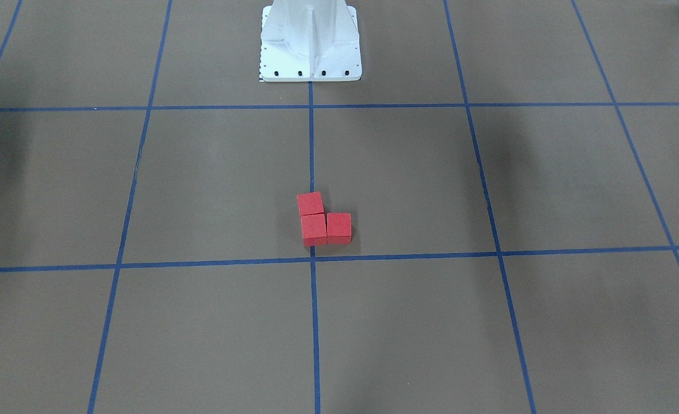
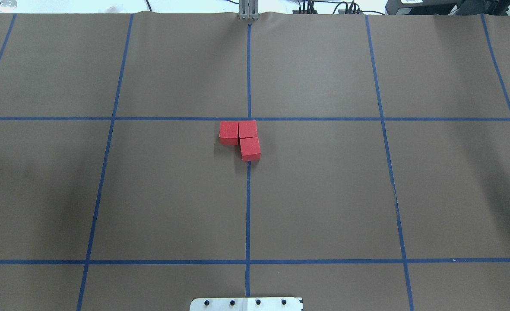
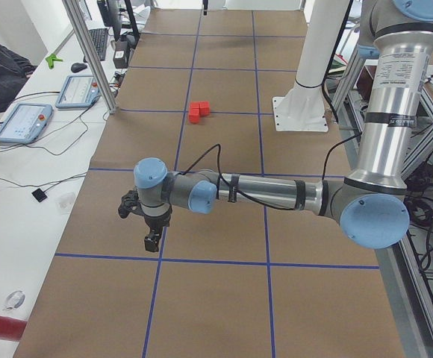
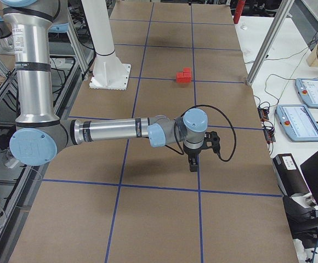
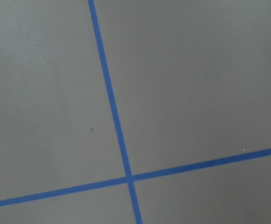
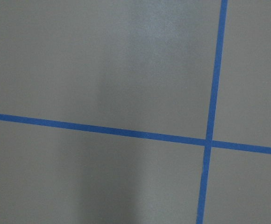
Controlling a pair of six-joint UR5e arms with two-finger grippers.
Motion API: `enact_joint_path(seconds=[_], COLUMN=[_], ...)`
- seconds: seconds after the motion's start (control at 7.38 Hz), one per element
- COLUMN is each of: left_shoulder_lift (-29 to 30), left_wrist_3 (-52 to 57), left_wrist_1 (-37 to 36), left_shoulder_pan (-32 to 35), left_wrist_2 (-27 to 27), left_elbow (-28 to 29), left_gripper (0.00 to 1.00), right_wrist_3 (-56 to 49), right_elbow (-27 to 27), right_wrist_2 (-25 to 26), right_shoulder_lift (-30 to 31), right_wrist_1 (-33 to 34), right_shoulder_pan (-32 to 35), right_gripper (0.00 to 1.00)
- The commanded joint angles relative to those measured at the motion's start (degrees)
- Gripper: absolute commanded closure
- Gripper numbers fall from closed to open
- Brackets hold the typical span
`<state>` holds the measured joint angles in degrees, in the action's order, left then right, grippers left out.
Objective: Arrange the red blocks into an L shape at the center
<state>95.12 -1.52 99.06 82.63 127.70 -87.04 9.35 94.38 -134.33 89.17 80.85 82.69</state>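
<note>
The left gripper (image 3: 151, 240) hangs over bare paper toward the bench's left end, and the right gripper (image 4: 192, 164) hangs likewise toward the right end; both show only in the side views, so I cannot tell whether their fingers are apart or together; nothing can be seen between them. Each wrist camera takes in only brown paper and a crossing of blue tape (image 5: 129, 178), which fits two arms parked well apart from the work, probably to leave it clear and unshadowed.

The red blocks (image 2: 242, 138) lie midway between the two ends of the bench, somewhat nearer the far edge than the robot's edge, well apart from the white base plate (image 2: 246, 304). The corner block (image 2: 247, 128) sits on the centre tape line; the left-hand block (image 2: 228, 131) touches its side toward the left end; the near block (image 2: 250, 148) touches its side toward the robot's edge and looks turned very slightly out of square. All three are plain, matte, alike in size, flat on the paper, none stacked. By my judgement the L is formed and the task as good as done.
</note>
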Motion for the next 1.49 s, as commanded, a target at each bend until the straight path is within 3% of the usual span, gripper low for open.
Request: enact_joint_path(seconds=[0.0,0.27,0.68,1.08,1.35], left_shoulder_lift=[-3.09,-2.75,-2.92,-4.68,-4.77], left_wrist_3=[-0.15,0.37,2.99,6.00,6.00], left_wrist_1=[-0.62,-4.99,-8.62,-8.54,-8.54], left_shoulder_pan=[0.43,3.91,5.26,5.79,6.32], left_wrist_2=[0.44,5.50,6.07,5.63,5.54], left_elbow=[-3.64,-5.77,-8.07,-7.10,-7.01], left_gripper=[0.00,0.00,0.00,0.00,0.00], right_wrist_3=[-0.13,-0.21,-0.13,-0.04,0.05], right_elbow=[-0.33,-0.60,-0.34,7.03,6.96], right_wrist_2=[-0.06,-0.05,-0.32,-0.14,-0.32], right_shoulder_lift=[0.30,1.26,2.32,1.53,1.62], right_wrist_1=[0.61,0.97,2.02,16.32,16.35], right_shoulder_pan=[0.62,1.94,4.31,5.20,5.20], right_gripper=[0.01,0.01,0.01,0.01,0.01])
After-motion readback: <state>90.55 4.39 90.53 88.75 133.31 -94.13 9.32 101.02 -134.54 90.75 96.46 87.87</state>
